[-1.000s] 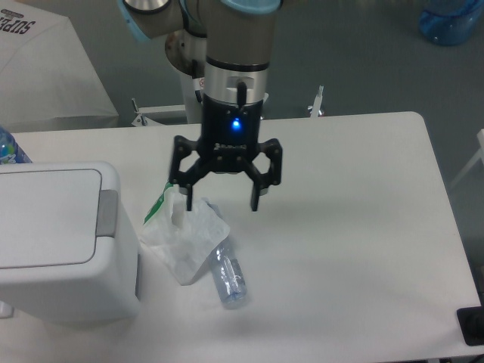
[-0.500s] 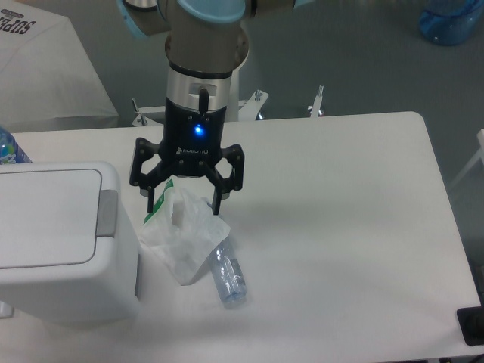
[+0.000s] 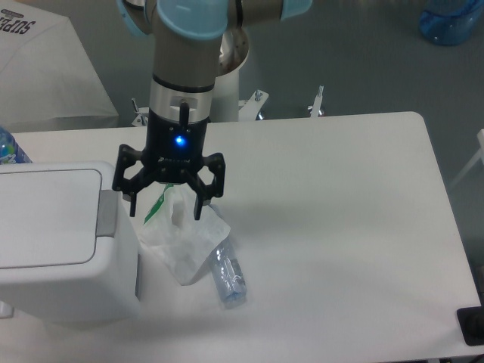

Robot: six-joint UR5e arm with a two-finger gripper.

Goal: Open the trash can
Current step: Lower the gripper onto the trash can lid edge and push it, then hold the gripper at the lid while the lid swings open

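Observation:
The trash can is a large white boxy bin at the left edge of the table, its flat lid down. Its grey push tab sits on the right edge of the lid. My gripper hangs open just right of the tab, above the white plastic bag. Its left finger is close to the tab, and whether they touch I cannot tell. Nothing is held between the fingers.
A clear plastic bottle lies partly under the bag on the white table. A blue bottle peeks out behind the trash can at far left. A black object sits at the table's right front corner.
My gripper has moved steadily left, from over the bag's right side to next to the trash can's tab. It stayed open. The bag and bottle have not moved.

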